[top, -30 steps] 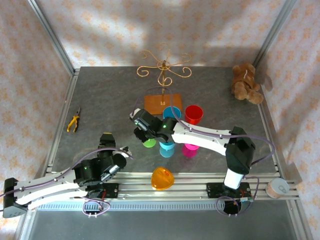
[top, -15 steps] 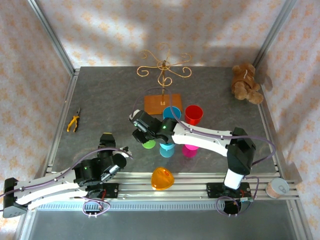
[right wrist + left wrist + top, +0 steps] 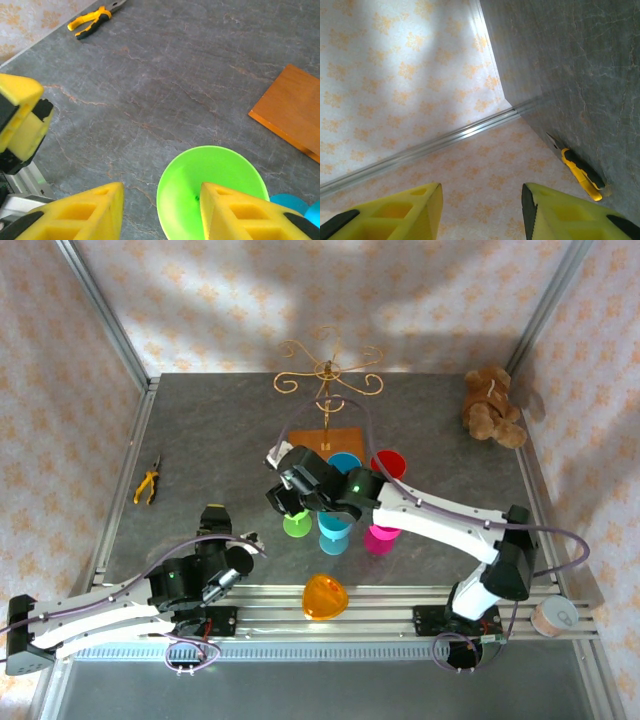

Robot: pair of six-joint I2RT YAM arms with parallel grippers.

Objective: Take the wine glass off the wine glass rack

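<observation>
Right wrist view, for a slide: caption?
Right gripper, jaws open, near a green cup on the table; rack base right, pliers beyond.

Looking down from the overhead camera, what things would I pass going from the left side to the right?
Yellow-handled pliers → green cup → red cup → brown teddy bear → beige roll at the near right corner.

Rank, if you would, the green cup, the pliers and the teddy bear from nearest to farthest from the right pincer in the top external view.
1. Green cup, just beside the right pincer, on its near side.
2. Pliers, out to the left.
3. Teddy bear, back right corner.
</observation>
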